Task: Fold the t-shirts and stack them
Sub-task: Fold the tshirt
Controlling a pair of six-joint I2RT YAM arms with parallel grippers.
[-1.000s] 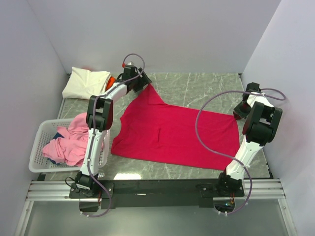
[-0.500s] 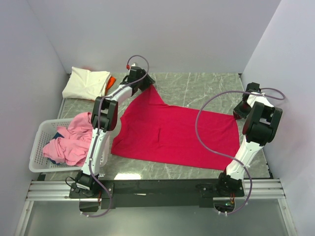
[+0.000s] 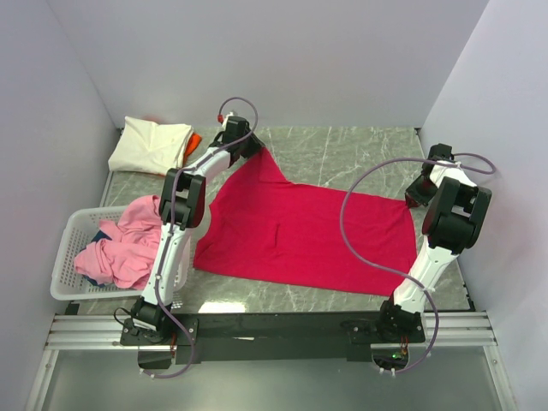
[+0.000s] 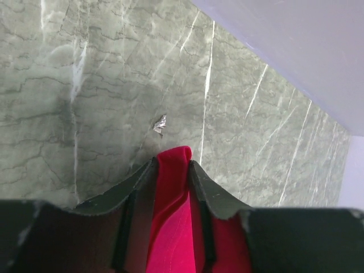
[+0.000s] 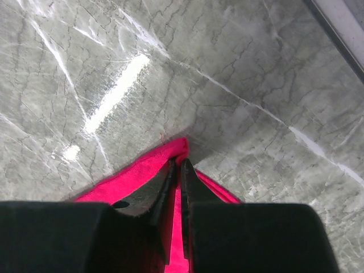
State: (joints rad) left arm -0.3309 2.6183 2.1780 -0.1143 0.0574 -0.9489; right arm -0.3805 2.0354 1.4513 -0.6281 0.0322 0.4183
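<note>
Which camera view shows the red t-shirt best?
The top external view: it shows the whole red t-shirt spread across the table. The left wrist view shows only one corner of it, between the fingers of the left tool. The right wrist view shows only another corner, pinched in the right tool.

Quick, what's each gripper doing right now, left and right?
Left gripper: closing on a far corner of the red t-shirt.
Right gripper: closed on another corner of the red t-shirt.
</note>
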